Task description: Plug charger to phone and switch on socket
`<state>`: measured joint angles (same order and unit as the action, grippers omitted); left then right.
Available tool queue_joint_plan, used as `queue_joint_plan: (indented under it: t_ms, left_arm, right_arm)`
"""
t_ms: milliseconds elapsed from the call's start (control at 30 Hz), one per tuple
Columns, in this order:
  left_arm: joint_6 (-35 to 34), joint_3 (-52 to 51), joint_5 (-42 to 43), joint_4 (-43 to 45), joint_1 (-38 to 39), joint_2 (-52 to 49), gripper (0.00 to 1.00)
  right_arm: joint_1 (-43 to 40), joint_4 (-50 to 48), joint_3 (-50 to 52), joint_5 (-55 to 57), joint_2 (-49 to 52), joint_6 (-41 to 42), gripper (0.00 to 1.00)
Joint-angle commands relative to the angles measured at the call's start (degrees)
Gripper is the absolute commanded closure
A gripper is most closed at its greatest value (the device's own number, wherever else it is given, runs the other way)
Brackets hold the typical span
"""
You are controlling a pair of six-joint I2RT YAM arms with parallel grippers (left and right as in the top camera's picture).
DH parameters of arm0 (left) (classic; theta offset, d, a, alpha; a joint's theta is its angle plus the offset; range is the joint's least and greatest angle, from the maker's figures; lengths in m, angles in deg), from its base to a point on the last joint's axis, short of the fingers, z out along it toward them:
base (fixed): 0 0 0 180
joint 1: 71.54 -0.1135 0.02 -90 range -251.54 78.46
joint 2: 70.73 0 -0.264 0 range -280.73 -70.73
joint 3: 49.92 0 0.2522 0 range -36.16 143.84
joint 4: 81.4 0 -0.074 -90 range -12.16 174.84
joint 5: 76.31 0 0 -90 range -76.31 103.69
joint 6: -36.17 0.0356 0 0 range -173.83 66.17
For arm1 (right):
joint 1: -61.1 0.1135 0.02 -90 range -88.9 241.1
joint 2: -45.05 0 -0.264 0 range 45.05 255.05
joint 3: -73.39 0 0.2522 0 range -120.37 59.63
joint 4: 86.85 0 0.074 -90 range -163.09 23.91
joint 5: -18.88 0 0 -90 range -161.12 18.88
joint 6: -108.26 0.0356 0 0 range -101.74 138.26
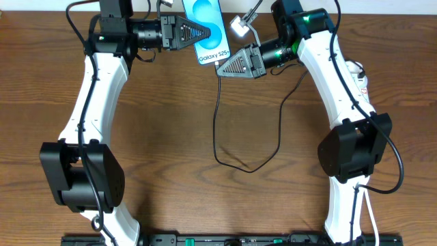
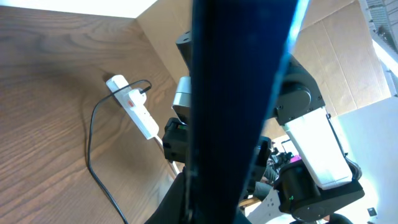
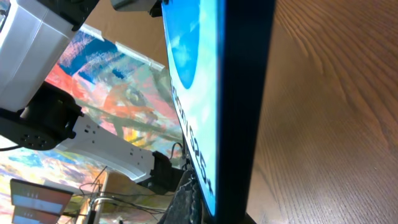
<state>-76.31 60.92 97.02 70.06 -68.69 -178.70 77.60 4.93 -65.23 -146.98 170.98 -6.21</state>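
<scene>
Viewed from overhead, the phone (image 1: 213, 44) sits over the far middle of the bench (image 1: 164, 137), screen up. The left claw (image 1: 199, 31) is closed across it from its left edge. The right claw (image 1: 224, 67) is just beside the phone's lower end, nipped shut on the tip of the charger (image 1: 216, 123). The black cable drops from that claw, loops over the bench and runs under the right arm toward the socket (image 1: 360, 78). The socket lies at the far right, mostly covered by that arm. The connector's tip can be made out, but the phone's port cannot. Assessment: the step in hand is insertion, and seating is not confirmed.

From the left wrist, the phone (image 2: 236, 93) fills the middle as a dark slab, consistent with a firm hold. The claw's own fingers cannot be distinguished. The socket (image 2: 134, 107) lies on the bench well apart, the black cable reaching it near its red marking. Recommendation: the left arm should stay rigid as the anvil, so the push does not slide the phone through the grip.

From the right wrist, the phone (image 3: 241, 93) is edge-on and very close, lit screen to the left. Recommendation: set the tip square to the port along the phone's long axis, correct sideways before pushing, advance slowly and straight, and release only once seated. The loop shows ample slack, so cable drag is judged unlikely.
</scene>
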Motion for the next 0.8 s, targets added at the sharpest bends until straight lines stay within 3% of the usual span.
queue_joint_plan:
  t_ms: [0,767]
  left_arm:
    - [0.4,0.8,6.2,-0.1,0.8,1.1,0.93]
    - [0.4,0.8,6.2,-0.1,0.8,1.1,0.93]
  right_arm:
    - [-0.3,-0.3,-0.7,-0.2,-1.7,0.5,0.99]
    - [2.6,-0.7,-0.7,-1.9,-1.7,0.9,0.99]
